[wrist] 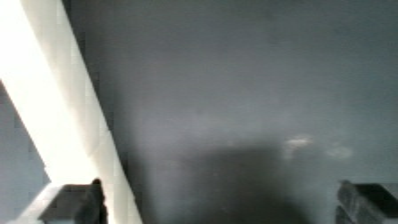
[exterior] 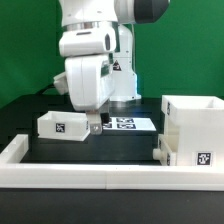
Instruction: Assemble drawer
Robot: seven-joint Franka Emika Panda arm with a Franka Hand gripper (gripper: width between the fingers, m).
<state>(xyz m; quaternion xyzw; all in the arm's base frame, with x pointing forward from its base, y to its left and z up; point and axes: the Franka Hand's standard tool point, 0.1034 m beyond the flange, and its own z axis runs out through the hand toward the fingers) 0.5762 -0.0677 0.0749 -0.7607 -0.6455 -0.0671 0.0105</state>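
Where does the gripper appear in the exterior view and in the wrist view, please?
Exterior view: the gripper hangs at centre, under the white wrist housing, just to the exterior view's right of the small tray.
Wrist view: the gripper shows as two dark fingertips, wide apart over the black table.
Shared landmark: the black table; the wrist view's white band is probably the long front rail.
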